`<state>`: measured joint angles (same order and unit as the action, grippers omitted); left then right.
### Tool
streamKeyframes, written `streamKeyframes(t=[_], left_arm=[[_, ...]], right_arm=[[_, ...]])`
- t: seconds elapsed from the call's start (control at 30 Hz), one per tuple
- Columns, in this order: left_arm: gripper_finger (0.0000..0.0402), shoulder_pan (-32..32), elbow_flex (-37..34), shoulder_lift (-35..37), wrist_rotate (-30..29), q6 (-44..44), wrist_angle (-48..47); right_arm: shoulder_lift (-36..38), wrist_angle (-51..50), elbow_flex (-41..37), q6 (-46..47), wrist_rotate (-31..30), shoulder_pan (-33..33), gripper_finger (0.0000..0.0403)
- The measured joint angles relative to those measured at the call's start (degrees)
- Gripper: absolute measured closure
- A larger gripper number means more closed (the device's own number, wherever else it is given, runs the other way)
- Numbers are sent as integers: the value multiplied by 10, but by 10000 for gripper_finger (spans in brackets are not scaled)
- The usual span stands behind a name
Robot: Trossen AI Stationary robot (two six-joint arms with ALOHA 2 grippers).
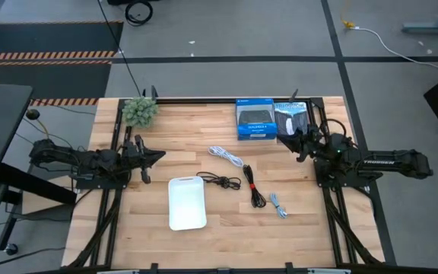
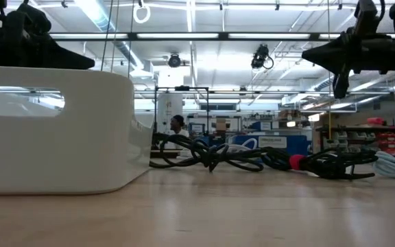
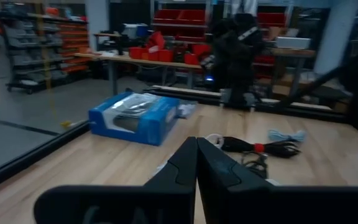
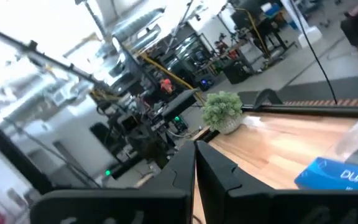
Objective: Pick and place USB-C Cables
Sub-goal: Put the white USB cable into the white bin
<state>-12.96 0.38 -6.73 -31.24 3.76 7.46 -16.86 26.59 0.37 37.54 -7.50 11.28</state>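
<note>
Four USB-C cables lie on the wooden table, untouched: a white one (image 1: 228, 156), a black one (image 1: 219, 180), a black one with a red band (image 1: 254, 190) and a pale blue-grey one (image 1: 278, 204). The white tray (image 1: 186, 202) sits near them, toward the near edge. My left gripper (image 1: 160, 156) hangs shut above the table's left side, pointing level toward the cables. My right gripper (image 1: 289, 141) is shut too, raised at the right beside the boxes. In the wrist views both pairs of fingers (image 3: 196, 155) (image 4: 195, 158) meet with nothing between them.
A blue retail box (image 1: 254, 118) and a black one (image 1: 291, 118) stand at the far edge, right of centre. A small green plant (image 1: 140, 112) stands at the far left corner. Bare wood lies along the near edge and around the tray.
</note>
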Motion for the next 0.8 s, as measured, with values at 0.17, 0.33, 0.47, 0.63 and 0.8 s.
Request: streamKeyframes(t=[0.17,0.33,0.47,0.63,0.8], left_arm=[[390,0,0,0,0,0,3],[390,0,0,0,0,1,15],[390,0,0,0,0,3,20],[390,0,0,0,0,11,20],[390,0,0,0,0,11,20]], right_arm=[[0,11,0,57,-1,0,383],[0,39,0,109,0,0,383],[0,81,0,186,-2,0,383],[0,81,0,240,-41,1,383],[-10,82,0,229,-40,0,383]])
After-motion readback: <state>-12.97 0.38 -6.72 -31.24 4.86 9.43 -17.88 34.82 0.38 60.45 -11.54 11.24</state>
